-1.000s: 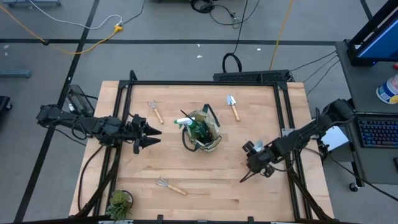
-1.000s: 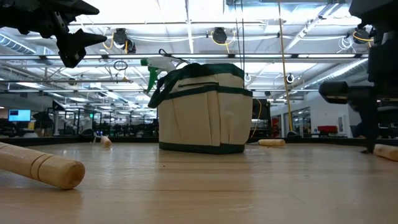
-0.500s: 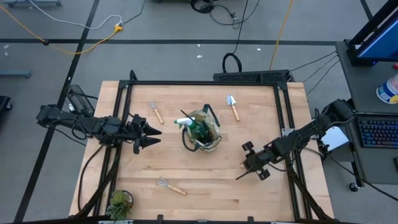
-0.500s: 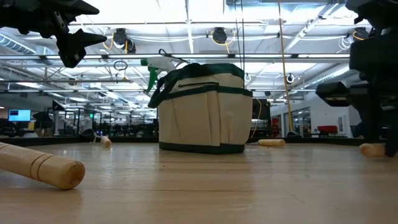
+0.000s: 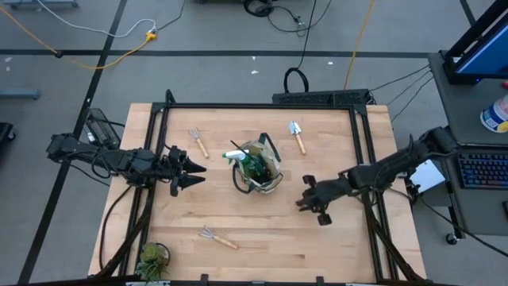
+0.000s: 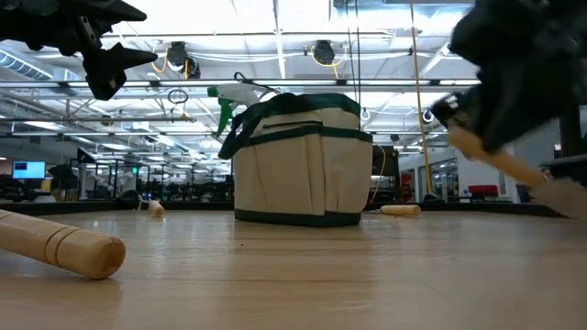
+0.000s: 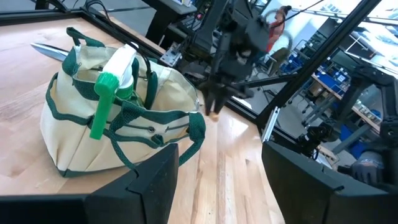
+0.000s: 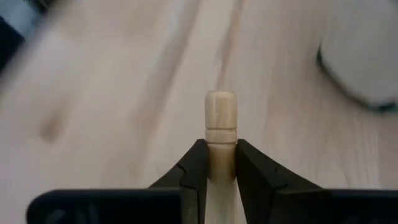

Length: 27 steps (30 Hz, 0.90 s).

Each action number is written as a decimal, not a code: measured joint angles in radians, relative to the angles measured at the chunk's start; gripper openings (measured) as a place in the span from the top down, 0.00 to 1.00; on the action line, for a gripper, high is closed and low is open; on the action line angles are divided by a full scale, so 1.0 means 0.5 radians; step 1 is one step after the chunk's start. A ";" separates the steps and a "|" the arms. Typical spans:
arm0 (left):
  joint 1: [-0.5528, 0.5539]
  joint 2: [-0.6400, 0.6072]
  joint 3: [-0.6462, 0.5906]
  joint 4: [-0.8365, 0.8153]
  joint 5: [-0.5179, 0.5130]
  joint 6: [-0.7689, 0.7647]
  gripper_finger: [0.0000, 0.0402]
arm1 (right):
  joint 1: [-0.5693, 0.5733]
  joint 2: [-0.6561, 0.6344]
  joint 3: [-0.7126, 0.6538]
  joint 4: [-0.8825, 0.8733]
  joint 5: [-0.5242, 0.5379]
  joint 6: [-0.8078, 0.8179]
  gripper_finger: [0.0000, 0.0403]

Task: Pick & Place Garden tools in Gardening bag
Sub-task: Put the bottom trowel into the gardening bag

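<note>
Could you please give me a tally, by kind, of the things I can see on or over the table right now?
Wooden-handled tools: 4 (fork rake, trowel, fork rake, one held in the right hand)
Spray bottle: 1
Gardening bag: 1
Potted plant: 1
Total: 7

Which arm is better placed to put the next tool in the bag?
The right. Its tool is already clamped on a wooden handle, lifted off the table beside the gardening bag. The left tool hangs empty on the bag's other side.
</note>
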 joint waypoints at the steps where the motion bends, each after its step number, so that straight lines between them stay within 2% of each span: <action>1: 0.000 0.000 0.000 0.000 0.000 0.000 0.41 | -0.026 -0.021 0.000 0.063 -0.051 0.023 0.87; 11: 0.000 -0.001 0.000 0.000 0.000 0.001 0.41 | -0.281 -0.109 0.000 0.694 -0.652 0.345 0.87; 17: 0.000 0.000 0.000 -0.001 0.000 0.001 0.41 | -0.404 -0.110 0.000 1.167 -0.905 0.590 0.87; 24: 0.000 -0.001 0.000 -0.002 0.000 0.002 0.41 | -0.509 -0.110 0.000 1.797 -0.894 0.808 0.87; 27: 0.000 0.000 0.000 -0.002 0.000 0.014 0.41 | -0.536 -0.110 0.000 2.028 -0.768 0.824 0.87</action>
